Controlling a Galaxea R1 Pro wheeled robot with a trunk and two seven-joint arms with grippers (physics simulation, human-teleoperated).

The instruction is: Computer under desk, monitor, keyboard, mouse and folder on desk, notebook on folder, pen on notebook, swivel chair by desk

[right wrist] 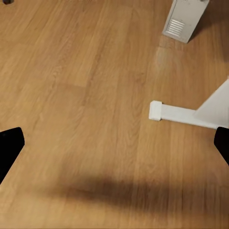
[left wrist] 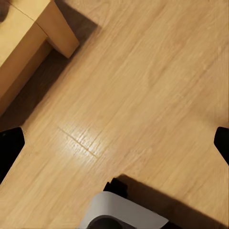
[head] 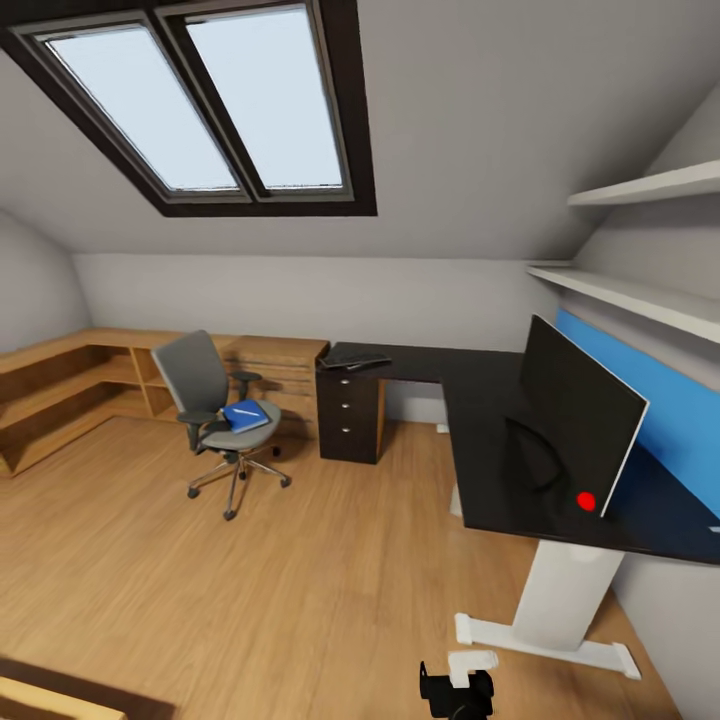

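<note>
Folder on swivel chair, apart from desk.

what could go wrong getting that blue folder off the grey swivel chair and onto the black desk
The flat blue folder lies on the grey swivel chair with a slim white pen on top; tilting it may drop the pen. The chair stands on casters, so a push could roll it away. The wide black monitor stands near the black desk's edge.

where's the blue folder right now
In the head view the folder lies on the seat of the swivel chair, left of the black desk and in front of the wooden shelving.
</note>
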